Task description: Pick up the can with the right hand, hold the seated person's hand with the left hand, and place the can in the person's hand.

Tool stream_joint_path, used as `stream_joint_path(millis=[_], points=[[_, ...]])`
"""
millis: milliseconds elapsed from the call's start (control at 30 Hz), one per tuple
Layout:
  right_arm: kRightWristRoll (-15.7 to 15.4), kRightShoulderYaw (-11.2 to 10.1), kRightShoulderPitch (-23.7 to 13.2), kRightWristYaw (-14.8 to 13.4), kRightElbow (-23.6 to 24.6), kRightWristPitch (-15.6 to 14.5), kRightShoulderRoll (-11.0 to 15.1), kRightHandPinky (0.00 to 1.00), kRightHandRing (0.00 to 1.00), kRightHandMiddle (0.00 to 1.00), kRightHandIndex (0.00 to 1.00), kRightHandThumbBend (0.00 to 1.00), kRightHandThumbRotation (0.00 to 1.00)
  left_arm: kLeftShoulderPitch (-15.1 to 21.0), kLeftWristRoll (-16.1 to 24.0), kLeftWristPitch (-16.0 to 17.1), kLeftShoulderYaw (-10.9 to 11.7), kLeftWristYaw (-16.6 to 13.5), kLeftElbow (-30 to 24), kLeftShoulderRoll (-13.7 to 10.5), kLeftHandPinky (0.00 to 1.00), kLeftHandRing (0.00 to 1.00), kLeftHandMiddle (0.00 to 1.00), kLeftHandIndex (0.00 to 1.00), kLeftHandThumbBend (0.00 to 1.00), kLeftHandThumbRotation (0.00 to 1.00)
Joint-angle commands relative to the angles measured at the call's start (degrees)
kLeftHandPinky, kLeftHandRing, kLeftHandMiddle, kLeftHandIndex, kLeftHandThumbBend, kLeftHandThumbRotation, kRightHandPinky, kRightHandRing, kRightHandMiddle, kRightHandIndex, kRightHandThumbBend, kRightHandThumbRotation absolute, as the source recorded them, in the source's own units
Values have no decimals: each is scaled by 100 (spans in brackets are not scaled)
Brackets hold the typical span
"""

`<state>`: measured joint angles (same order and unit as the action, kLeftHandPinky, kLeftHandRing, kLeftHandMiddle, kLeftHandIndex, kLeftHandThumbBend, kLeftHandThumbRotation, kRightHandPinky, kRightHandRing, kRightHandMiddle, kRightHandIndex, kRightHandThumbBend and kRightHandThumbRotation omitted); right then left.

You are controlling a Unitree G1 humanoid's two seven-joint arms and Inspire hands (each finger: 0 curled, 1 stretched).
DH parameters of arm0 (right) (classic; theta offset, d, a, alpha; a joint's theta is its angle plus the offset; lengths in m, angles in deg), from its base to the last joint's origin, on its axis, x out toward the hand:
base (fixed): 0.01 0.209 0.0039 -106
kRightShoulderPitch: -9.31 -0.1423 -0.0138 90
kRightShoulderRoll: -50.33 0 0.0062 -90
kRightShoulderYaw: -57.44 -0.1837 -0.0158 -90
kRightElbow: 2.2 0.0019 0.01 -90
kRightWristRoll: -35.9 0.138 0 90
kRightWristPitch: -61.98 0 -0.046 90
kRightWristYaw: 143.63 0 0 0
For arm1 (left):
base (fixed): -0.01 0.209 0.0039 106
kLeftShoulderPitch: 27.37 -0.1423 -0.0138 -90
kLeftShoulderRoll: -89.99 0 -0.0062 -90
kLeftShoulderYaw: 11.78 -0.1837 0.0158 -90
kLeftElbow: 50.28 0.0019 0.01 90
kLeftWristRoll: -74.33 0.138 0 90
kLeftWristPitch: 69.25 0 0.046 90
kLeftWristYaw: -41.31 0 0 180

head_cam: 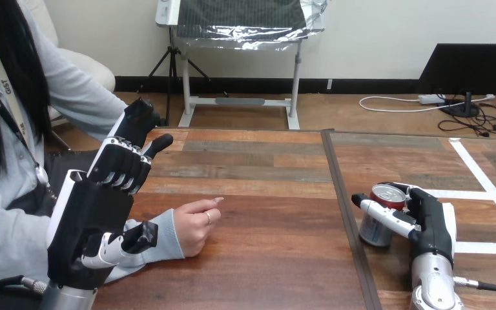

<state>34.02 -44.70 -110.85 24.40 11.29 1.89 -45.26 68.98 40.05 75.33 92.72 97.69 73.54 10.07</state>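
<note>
One can point(372, 231) stands on the table point(265, 187), in its right half and just right of the dark seam point(341, 194) that runs from the far edge toward the near edge. The right hand point(430, 223), one of two robot hands, grasps it. The thumb lies across the can's near side, the fingers wrap round behind its top, and the can's base is still on the wood. White tape lines point(484, 184) cross the table beyond and to the right of this hand.

One person's hand point(194, 226) rests loosely curled on the left half, toward the left edge and well apart from the can. The left hand point(90, 219) is raised beside it over the pale sleeve point(163, 240), fingers stretched forward and released, grasping nothing. Its thumb tip lies against or just over the sleeve; I cannot tell which.
</note>
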Motion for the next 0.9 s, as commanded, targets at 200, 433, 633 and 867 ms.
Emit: stream_joint_path(millis=[200, 433, 633, 867], points=[[-12, -8, -40, -38, 103, 43, 7, 38, 45, 52, 54, 79, 0, 365, 3, 41, 0, -62, -72, 35, 91, 98, 98, 94, 100, 53], [18, -29, -79, -10, 115, 36, 11, 39, 46, 52, 54, 79, 0, 386, 21, 85, 6, -81, -39, 56, 91, 98, 98, 94, 100, 53], [86, -89, -100, 106, 134, 131, 0, 40, 46, 53, 54, 78, 0, 394, 35, 96, -3, -98, -27, 66, 91, 98, 98, 94, 100, 54], [25, -49, -139, 91, 150, 166, 31, 40, 46, 53, 53, 78, 0, 382, 70, 73, -26, -149, -44, 64, 91, 98, 98, 94, 100, 54]])
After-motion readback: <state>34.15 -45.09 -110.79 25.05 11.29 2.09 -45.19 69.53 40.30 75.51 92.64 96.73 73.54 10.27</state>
